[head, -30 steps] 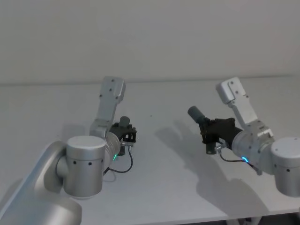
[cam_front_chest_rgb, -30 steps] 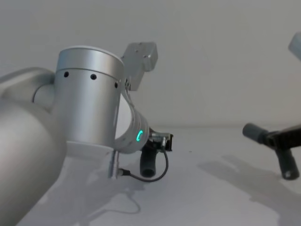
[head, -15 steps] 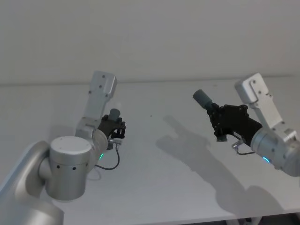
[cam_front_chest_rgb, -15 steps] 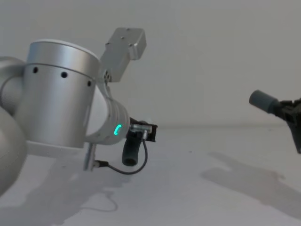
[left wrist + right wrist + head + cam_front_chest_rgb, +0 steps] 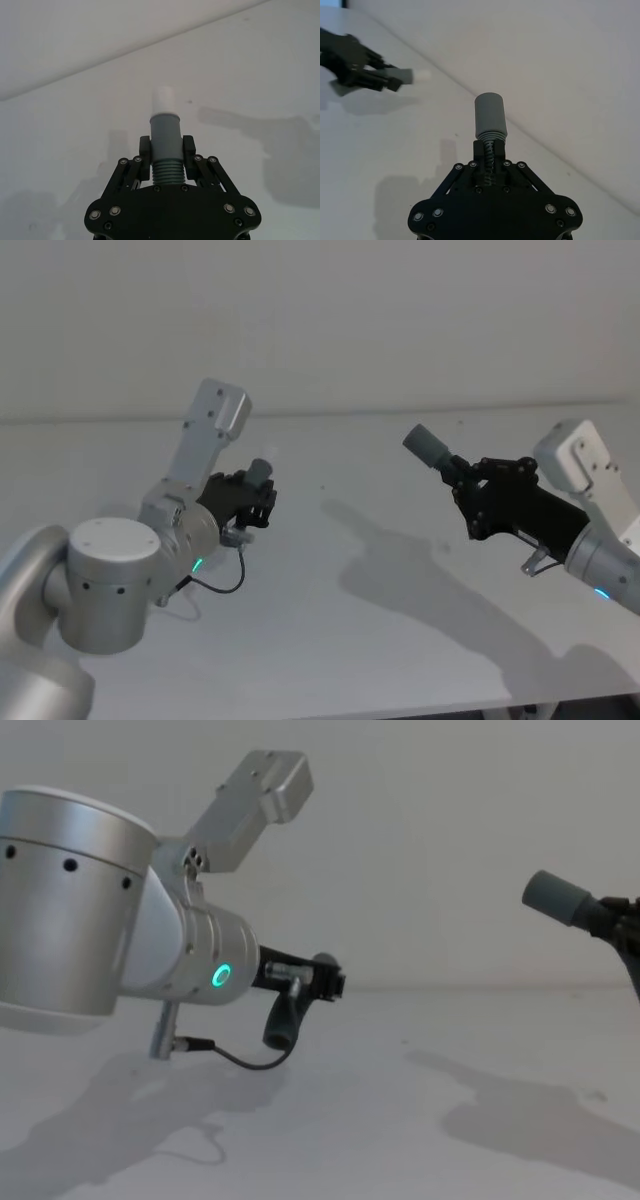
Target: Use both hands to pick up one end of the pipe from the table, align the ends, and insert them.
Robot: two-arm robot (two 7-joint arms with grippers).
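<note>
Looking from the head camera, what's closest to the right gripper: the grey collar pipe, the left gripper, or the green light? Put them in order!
1. Grey collar pipe: clamped in the right gripper itself.
2. Left gripper: across the table on the robot's left, holding the white-tipped pipe.
3. Green light: even farther left, on the silver arm behind that gripper.

Both arms: silver cylindrical links, fat round joint housings with small dark holes near the rim. Left arm, left of frame: green light at the wrist, thin black cable looping under it, boxy silver camera block above. Right arm, lower right: blue light, same pale block. Left hand and right hand: matte black linkage plates, silver screw heads at the pivots.
</note>
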